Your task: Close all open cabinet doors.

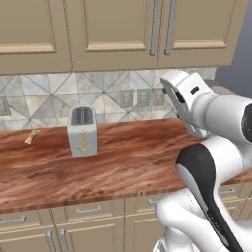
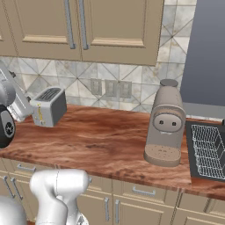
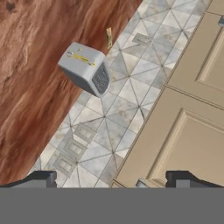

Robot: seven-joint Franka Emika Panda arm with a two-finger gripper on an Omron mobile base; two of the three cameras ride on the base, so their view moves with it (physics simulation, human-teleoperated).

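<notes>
Beige-tan upper cabinet doors [image 1: 113, 29] hang above the counter, each with a recessed panel. Two slim silver bar handles [image 1: 162, 27] stand side by side where two doors meet. The doors [image 2: 118, 26] lie flush with their frames in both base views. In the hand view two door panels [image 3: 188, 140] run along the right side, rolled at an angle. My gripper [image 3: 114, 179] is open, its dark fingertips [image 3: 41, 178] wide apart with nothing between them. It is raised over the counter and faces the backsplash just below the doors.
A silver toaster [image 1: 82, 130] stands on the reddish wooden counter [image 1: 123, 167], with a small yellow item [image 1: 32, 137] to its left. A beige coffee machine [image 2: 165, 127] and a wire basket [image 2: 208, 149] sit to the right. Wall outlets [image 2: 110, 88] line the tiled backsplash. Drawers [image 1: 88, 210] run below the counter.
</notes>
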